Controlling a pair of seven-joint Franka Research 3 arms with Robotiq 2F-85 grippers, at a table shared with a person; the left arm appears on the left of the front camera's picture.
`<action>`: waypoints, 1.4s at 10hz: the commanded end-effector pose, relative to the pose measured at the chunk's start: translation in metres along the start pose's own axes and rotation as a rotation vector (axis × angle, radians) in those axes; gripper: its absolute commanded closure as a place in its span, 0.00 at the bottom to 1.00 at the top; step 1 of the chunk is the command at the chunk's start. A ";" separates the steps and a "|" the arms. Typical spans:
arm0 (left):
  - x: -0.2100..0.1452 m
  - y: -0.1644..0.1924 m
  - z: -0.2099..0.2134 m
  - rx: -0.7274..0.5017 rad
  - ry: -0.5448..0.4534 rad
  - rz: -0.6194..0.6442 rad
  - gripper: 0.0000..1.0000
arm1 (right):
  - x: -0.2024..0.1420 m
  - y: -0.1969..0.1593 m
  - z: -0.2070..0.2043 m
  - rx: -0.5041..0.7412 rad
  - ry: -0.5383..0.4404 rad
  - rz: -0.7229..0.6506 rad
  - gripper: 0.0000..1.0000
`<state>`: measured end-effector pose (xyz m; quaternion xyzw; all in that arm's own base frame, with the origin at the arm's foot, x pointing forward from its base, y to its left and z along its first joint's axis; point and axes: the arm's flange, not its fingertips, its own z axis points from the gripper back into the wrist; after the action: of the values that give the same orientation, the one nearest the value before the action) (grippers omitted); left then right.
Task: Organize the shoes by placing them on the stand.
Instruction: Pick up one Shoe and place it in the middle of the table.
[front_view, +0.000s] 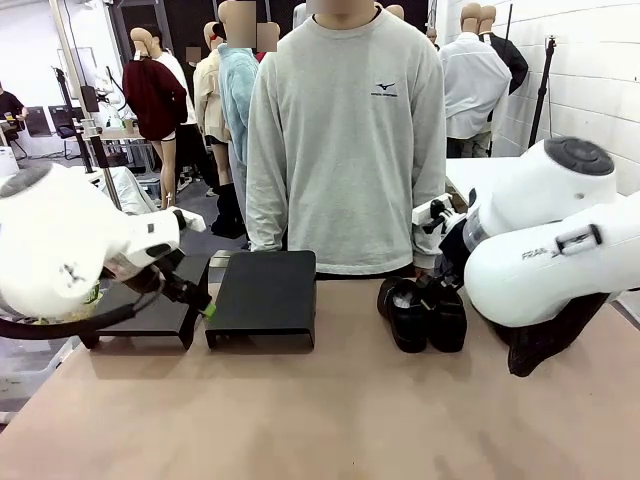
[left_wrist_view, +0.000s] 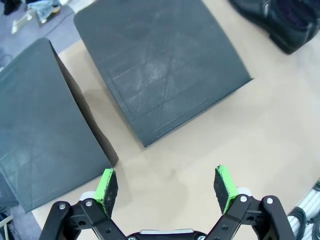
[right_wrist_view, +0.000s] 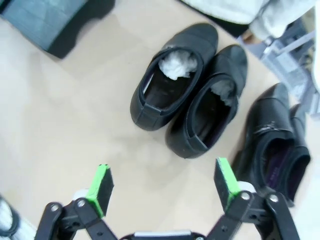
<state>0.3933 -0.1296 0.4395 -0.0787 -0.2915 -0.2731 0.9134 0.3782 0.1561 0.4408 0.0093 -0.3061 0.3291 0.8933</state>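
Observation:
Two pairs of glossy black shoes lie on the table. In the right wrist view the first pair sits side by side with white paper stuffed in the toes. The second pair lies to its right. My right gripper hangs open above the table just in front of the first pair, holding nothing. From the front the first pair of shoes rests right of the black stand. My left gripper is open and empty above bare table in front of two stands.
A person in a grey sweatshirt stands at the far edge behind the stands and shoes. My right arm covers the table's right side, with a dark shape under it. The left stand is partly behind my left arm.

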 end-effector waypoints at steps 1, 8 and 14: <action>-0.006 0.033 0.037 -0.106 -0.033 -0.008 0.00 | -0.035 -0.017 0.039 0.042 0.000 -0.004 0.00; -0.018 0.065 0.108 -0.172 -0.138 -0.034 0.00 | -0.097 -0.063 0.116 0.080 -0.162 -0.113 0.00; -0.014 0.062 0.110 -0.152 -0.140 -0.019 0.00 | -0.051 -0.108 0.137 0.080 -0.169 -0.154 0.00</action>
<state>0.3638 -0.0379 0.5215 -0.1621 -0.3306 -0.2972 0.8809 0.3389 0.0097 0.5430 0.1024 -0.3672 0.2738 0.8830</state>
